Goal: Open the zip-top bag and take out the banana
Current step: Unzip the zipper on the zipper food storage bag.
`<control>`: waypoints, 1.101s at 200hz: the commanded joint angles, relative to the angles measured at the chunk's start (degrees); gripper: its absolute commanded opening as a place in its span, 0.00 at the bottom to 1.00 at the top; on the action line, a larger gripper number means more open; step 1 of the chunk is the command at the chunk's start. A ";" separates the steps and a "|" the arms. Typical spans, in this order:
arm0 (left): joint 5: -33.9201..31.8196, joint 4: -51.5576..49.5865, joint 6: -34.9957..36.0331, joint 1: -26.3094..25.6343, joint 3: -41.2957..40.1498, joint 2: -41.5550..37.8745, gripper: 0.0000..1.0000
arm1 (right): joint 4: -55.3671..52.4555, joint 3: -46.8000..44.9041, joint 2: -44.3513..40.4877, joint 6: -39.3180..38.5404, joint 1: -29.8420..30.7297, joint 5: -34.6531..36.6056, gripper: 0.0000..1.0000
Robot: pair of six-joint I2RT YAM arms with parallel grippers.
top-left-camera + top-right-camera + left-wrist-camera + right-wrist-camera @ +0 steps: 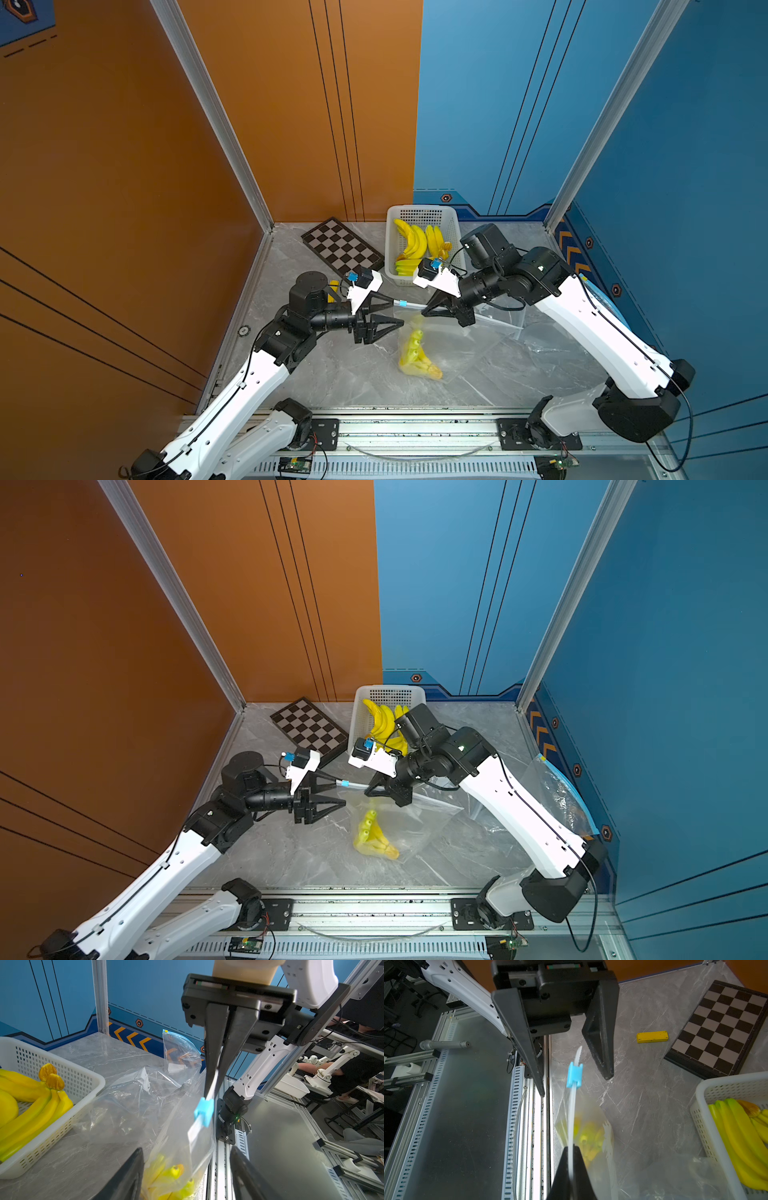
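**Item:** zip-top bag, clear, centre of both top views. It is lifted by its zip strip, with the lower part hanging above the grey worktop.

**Contents:** banana, a small yellow bunch low in the bag, just below frame centre. The bag appears sealed, though the clear film makes the seam hard to read.

**Right gripper**: clenched on the zip strip, just right of the blue slider.

**Left gripper**: jaws apart, one on each side of the slider. Neither touches it in the right wrist view.

**Step in hand (judged):** seize the slider, then draw it along the strip.

**Handling note:**
- The left jaws should meet squarely on the slider's body, not on the thin strip tail beyond it.
- The pull should run straight along the strip while the right grip holds it taut.
- A sideways tug would likely twist the film or slip off the small slider.

**Also present:**
- white basket of loose bananas, upper centre
- chessboard, left of the basket
- second clear bag, at the right edge
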 commanded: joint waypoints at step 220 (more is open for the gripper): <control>1.10 -12.36 8.18 -3.63 7.71 4.35 0.00 | 0.85 7.93 6.45 4.08 3.79 -3.38 0.43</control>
